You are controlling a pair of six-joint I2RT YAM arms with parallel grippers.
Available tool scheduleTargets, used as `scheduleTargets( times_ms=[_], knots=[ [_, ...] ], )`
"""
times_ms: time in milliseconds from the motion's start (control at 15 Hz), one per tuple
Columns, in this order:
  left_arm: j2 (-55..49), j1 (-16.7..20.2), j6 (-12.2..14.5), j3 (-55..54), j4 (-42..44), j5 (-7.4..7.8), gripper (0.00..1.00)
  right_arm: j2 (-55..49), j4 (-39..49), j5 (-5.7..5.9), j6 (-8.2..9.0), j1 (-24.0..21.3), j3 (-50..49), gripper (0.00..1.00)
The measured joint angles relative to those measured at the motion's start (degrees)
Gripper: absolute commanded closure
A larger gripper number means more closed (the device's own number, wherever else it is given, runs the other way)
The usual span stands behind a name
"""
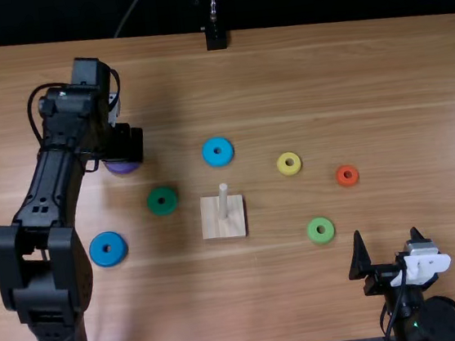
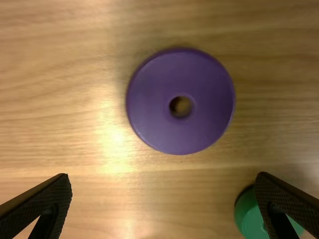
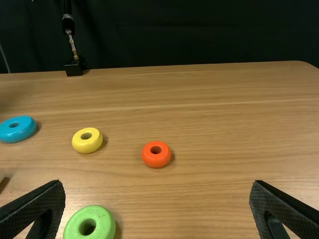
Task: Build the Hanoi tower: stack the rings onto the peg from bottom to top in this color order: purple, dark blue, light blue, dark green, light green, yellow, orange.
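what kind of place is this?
Likely a robot manipulation lab or test bench: the left arm over a wooden table, colored rings and a peg laid out, dark curtain behind.

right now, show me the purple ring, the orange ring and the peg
Purple ring (image 2: 149, 107), left wrist view, flat upper face
Orange ring (image 3: 156, 162), right wrist view, rounded outer side
Peg (image 1: 224, 201), top view, shaft

The purple ring (image 2: 152, 107) and yellow ring (image 3: 87, 146) are plain, the brown tabletop (image 1: 365, 81) is stripy, the dim cloth (image 3: 199, 35) maybe black.
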Motion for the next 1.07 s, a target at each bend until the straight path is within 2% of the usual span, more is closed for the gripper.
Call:
scheduleTargets(
  times_ms=[267,933,1067],
  knots=[
    [4.4,-1.4,0.0,0.1,0.0,-0.24,0.0,0.0,0.0,0.02,0.0,0.0,0.0,0.0],
    [9.5,-1.4,0.0,3.5,2.6,-0.15,0.0,0.0,0.0,0.0,0.0,0.0,0.0,0.0],
    [10.3,-1.4,0.0,4.0,2.8,0.24,0.0,0.0,0.0,0.02,-0.02,0.0,0.0,0.0]
  ],
)
